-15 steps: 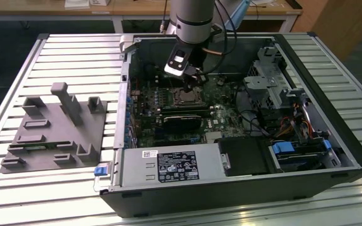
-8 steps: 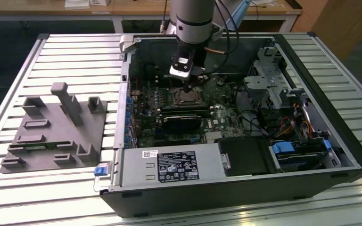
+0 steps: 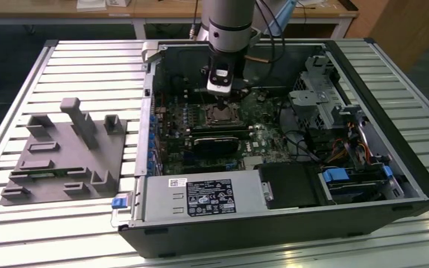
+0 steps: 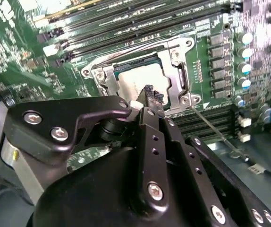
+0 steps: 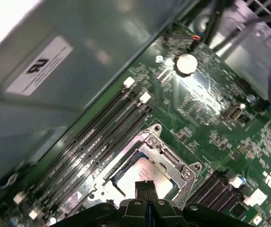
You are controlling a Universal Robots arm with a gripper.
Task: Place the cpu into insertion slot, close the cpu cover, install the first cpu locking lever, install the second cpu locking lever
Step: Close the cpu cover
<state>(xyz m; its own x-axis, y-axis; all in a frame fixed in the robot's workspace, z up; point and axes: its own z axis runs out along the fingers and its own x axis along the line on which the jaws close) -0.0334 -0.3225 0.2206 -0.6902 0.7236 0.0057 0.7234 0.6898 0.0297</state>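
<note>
Where the cpu point(image 5: 142, 171) sits, slatted table point(image 3: 87, 67), desks point(image 3: 162, 11)

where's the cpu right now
In the first wrist view the cpu lies in its socket on the green board, framed by the metal cover, at the gripper tips, beside the memory slots.

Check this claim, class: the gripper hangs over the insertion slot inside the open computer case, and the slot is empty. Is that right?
One part is wrong. The insertion slot is not empty: the first wrist view shows the cpu lying in it, framed by the cpu cover. The gripper does hang over the slot inside the open computer case.
</note>
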